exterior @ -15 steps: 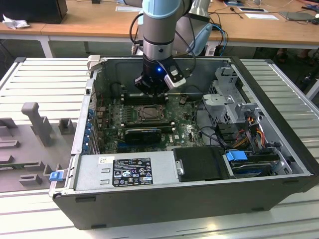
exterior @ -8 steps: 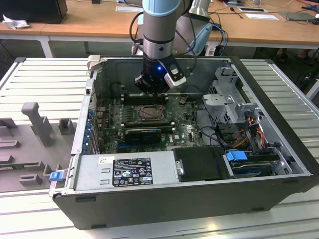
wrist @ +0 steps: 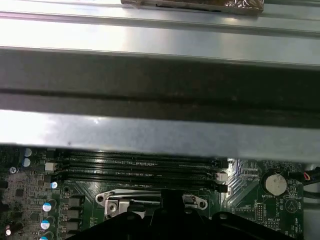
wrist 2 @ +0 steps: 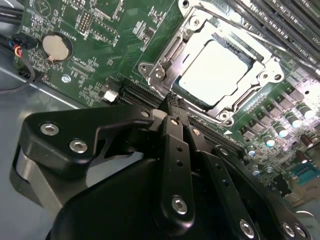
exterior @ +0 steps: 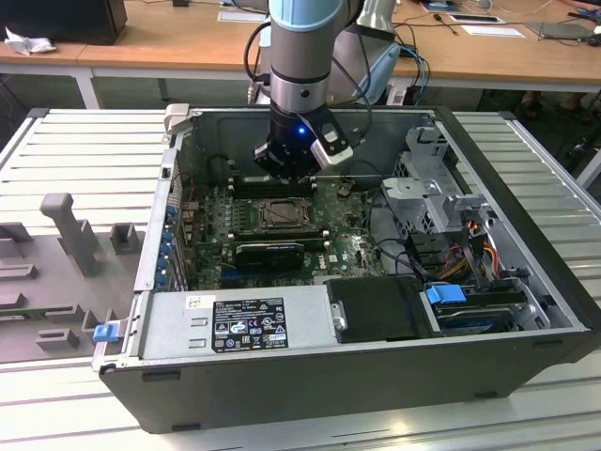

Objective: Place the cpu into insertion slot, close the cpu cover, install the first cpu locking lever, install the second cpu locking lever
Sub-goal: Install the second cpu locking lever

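In the exterior view my gripper (exterior: pixel 285 177) hangs inside the open computer case, just behind the insertion slot (exterior: pixel 282 215) on the green board. The second wrist view shows the cpu (wrist 2: pixel 212 75), a pale square, lying flat in the insertion slot (wrist 2: pixel 226 118). The silver cpu cover (wrist 2: pixel 170 52) lies down around it, framing it in its window. My gripper (wrist 2: pixel 173 100) is shut, fingertips pressed together with nothing seen between them, right at the socket's edge. I cannot tell whether the tips touch a locking lever. In the first wrist view the cpu cover (wrist: pixel 117 198) sits just past the gripper's dark fingers (wrist: pixel 172 202).
Long black memory slots (wrist: pixel 140 167) run beside the socket, with the case wall (wrist: pixel 160 80) close behind. A coin battery (wrist 2: pixel 56 46) sits on the board. A black card (exterior: pixel 272 254), power supply (exterior: pixel 235 324) and drive cage (exterior: pixel 432 183) crowd the case. Grey fixtures (exterior: pixel 70 230) stand at the exterior view's left.
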Controlling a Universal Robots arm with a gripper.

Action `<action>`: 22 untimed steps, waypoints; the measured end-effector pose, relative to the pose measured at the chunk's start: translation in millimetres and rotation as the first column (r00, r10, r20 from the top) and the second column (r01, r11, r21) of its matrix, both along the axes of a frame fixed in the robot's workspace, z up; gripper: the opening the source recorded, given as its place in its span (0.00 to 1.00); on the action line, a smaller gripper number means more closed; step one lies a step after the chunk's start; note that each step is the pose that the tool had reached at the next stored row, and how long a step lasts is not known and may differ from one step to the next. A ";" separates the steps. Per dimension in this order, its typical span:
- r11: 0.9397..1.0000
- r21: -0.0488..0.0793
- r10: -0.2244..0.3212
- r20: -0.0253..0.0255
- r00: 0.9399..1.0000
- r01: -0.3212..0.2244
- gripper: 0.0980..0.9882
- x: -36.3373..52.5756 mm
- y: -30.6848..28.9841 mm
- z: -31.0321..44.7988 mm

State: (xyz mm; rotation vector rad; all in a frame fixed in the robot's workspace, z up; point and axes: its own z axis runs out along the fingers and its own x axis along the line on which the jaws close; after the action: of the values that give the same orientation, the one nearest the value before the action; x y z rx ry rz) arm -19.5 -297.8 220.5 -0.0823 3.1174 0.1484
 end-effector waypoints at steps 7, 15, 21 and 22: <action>1.000 0.000 0.000 0.000 1.000 0.000 0.01 0.0 -0.5 11.5; 1.000 0.000 0.000 0.000 1.000 0.000 0.01 0.0 -3.6 15.8; 1.000 0.000 0.000 0.000 1.000 0.000 0.01 -0.1 -9.8 17.4; 1.000 0.000 0.000 0.000 1.000 0.000 0.01 0.0 -9.9 21.0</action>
State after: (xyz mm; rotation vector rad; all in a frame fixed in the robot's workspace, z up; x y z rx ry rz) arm -19.5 -307.7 241.5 -0.0822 3.1174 0.1484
